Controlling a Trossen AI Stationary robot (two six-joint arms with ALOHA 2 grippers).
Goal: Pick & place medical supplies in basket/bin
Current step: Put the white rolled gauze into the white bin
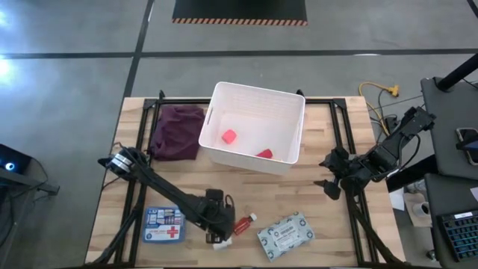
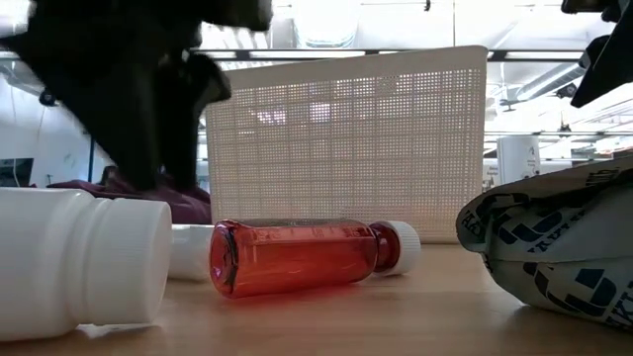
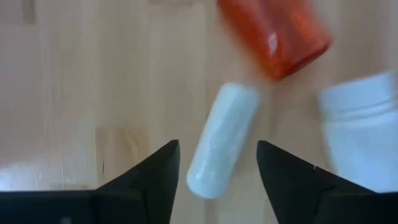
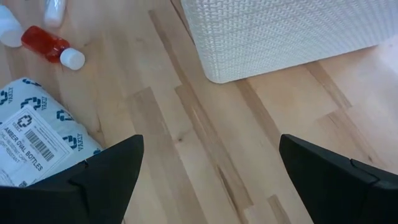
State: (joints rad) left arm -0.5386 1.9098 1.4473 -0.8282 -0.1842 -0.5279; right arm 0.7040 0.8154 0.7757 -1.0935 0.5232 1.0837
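Grey concrete floor (image 1: 75, 30), ceiling lights (image 2: 326, 20)

White ribbed bin (image 1: 287, 112) holds a pink cube (image 1: 228, 136); red bottle (image 2: 297, 256), white cap; purple cloth (image 1: 178, 131)

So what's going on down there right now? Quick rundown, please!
Left gripper open, hovering above a white vial on the table. Right gripper open, waiting beside the bin. Red bottle close by.

Overhead view, table-level view, both sharing red bottle (image 1: 244, 223)
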